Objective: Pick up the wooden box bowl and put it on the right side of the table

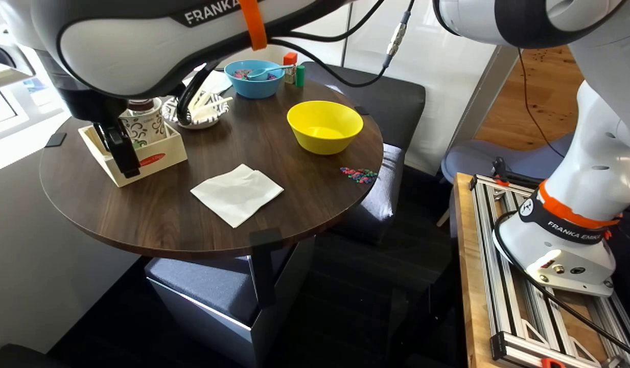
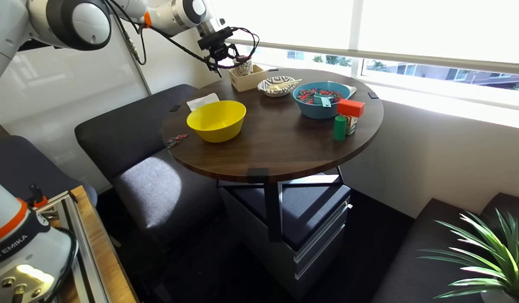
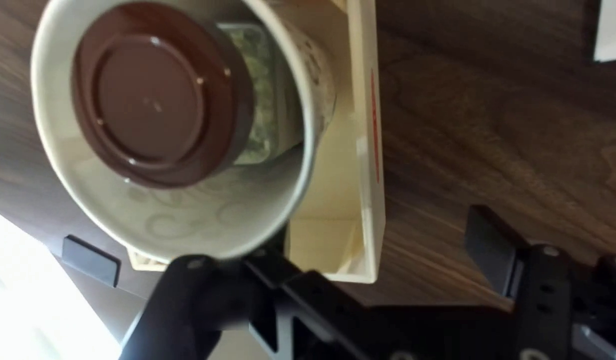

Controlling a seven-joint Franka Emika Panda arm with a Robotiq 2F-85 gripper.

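Note:
The wooden box bowl (image 1: pixel 161 157) is a pale square box with low walls and a red label, on the dark round table (image 1: pixel 217 245). It stands near the far side in an exterior view (image 2: pixel 247 81). A patterned paper cup (image 1: pixel 145 125) with a brown-capped jar stands inside it. My gripper (image 1: pixel 124 156) is open at one corner of the box. In the wrist view the gripper (image 3: pixel 382 245) has the box's labelled wall (image 3: pixel 370 150) between its fingers. One finger is beside the cup, partly hidden; the other is outside, above the table. The fingers do not grip the wall.
A white napkin (image 1: pixel 238 194) lies near the box. A yellow bowl (image 1: pixel 325 128), a blue bowl (image 2: pixel 320 101) and a patterned bowl (image 2: pixel 278 86) stand on the table. A red-topped box (image 2: pixel 350 108) and a green container (image 2: pixel 339 128) stand by the blue bowl. Colourful bits (image 1: pixel 359 175) lie near the edge.

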